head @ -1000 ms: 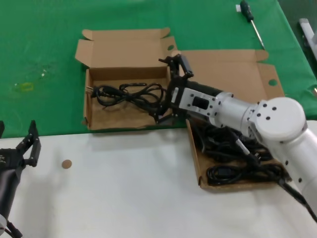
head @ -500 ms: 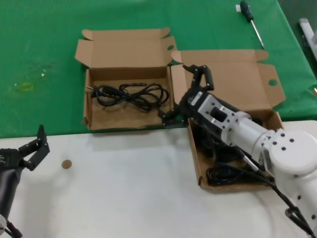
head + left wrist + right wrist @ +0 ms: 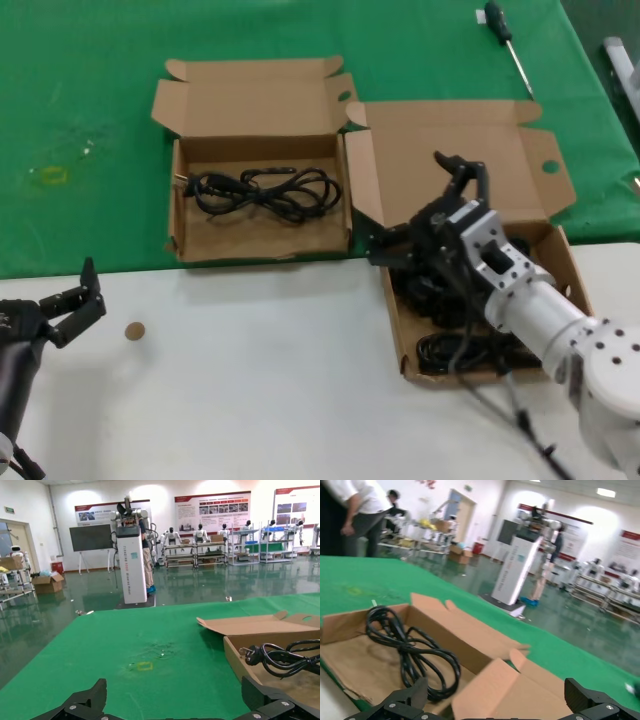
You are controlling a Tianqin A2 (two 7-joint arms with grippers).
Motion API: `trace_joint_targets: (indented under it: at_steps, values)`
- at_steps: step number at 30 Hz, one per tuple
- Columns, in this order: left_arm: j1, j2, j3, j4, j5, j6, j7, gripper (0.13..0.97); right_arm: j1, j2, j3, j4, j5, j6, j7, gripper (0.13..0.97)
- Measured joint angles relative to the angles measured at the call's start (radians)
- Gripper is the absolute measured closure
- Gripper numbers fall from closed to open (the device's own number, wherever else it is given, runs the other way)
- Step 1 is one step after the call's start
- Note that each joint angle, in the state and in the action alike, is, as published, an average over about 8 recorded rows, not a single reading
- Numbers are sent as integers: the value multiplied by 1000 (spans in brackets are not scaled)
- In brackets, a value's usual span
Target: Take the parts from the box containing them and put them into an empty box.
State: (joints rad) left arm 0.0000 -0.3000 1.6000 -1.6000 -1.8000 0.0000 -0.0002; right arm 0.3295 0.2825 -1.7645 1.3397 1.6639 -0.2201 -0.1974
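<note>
The smaller cardboard box (image 3: 250, 100) lies at the back left and holds one coiled black cable (image 3: 265, 190). To its right, the larger box (image 3: 460, 125) with the tall lid holds several coiled black cables (image 3: 470, 350). My right gripper (image 3: 420, 205) hangs open and empty over the back left part of the larger box, above the cables. Its wrist view looks past a cardboard flap (image 3: 510, 690) to the cable (image 3: 410, 650) in the smaller box (image 3: 350, 655). My left gripper (image 3: 75, 305) is open at the table's front left, far from both boxes; its wrist view shows the smaller box (image 3: 250, 630).
A black-handled screwdriver (image 3: 508, 45) lies on the green cloth at the back right, and a grey object (image 3: 622, 60) sits at the right edge. A small brown disc (image 3: 134, 331) rests on the white table near my left gripper. A yellow mark (image 3: 50, 175) shows on the cloth.
My right gripper has pulled away from the smaller box and swung right over the larger box, empty. The cable stays in the smaller box. The left gripper shifted slightly.
</note>
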Motion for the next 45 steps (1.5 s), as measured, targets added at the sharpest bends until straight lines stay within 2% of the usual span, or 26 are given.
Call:
trace_joint_targets:
  at_steps: [7, 22, 45]
  values:
    - [0, 0, 0, 0, 0, 0, 0, 153, -97, 5, 48, 77, 40, 65, 58, 129]
    - [0, 0, 0, 0, 0, 0, 0, 132, -284, 15, 142, 224, 117, 190, 170, 129]
    - [0, 0, 0, 0, 0, 0, 0, 132, -295, 16, 147, 233, 122, 197, 177, 129]
